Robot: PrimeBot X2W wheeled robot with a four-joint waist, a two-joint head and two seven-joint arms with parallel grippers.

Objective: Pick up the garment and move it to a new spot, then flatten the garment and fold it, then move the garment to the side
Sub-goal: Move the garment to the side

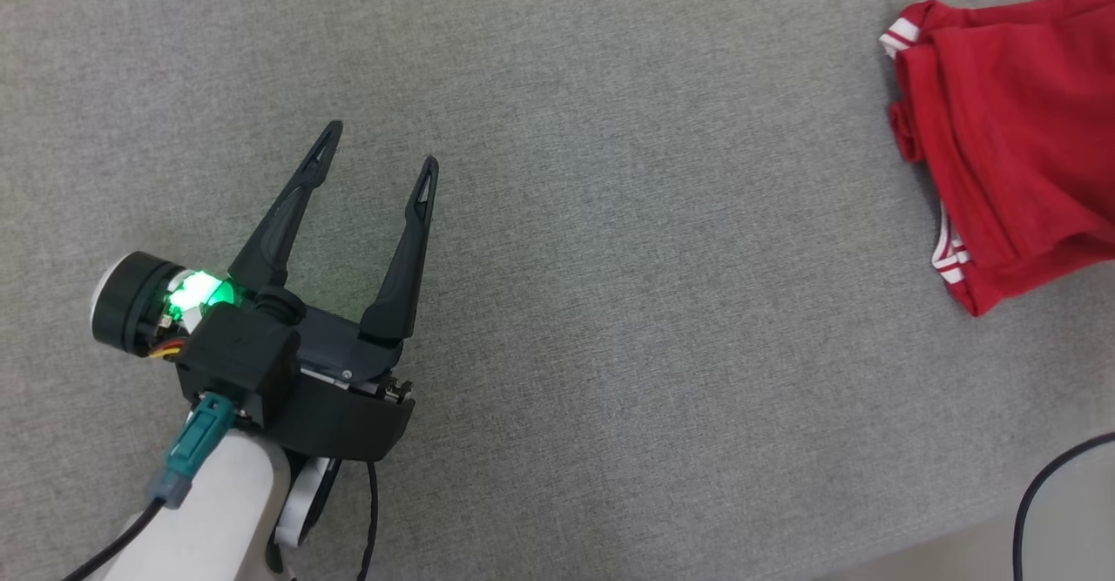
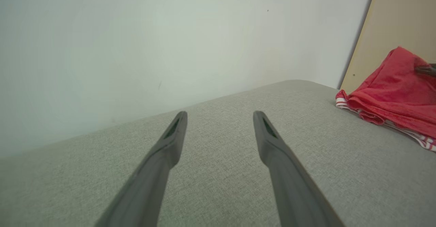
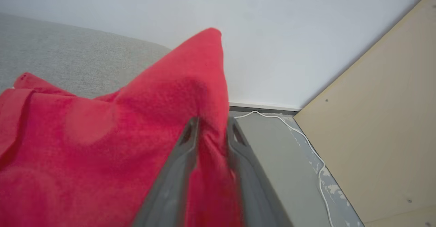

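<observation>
The red garment (image 1: 1010,128) with white-striped trim lies bunched at the far right of the grey table, running off the head view's right edge. In the right wrist view my right gripper (image 3: 213,121) has its two fingers close together on a fold of the garment (image 3: 102,135), which stands up in a peak above the tips. My left gripper (image 1: 380,147) hovers open over bare table at the left, well apart from the cloth. From the left wrist, the left gripper (image 2: 220,114) points along the table, with the garment (image 2: 391,91) off to the right.
The grey fabric-covered table (image 1: 610,302) ends at the lower right, where a black cable (image 1: 1037,494) curves over the floor. A white wall (image 2: 170,33) stands behind the table. A beige board (image 3: 374,118) leans at the right, with a white cable (image 3: 306,142) on the floor beside it.
</observation>
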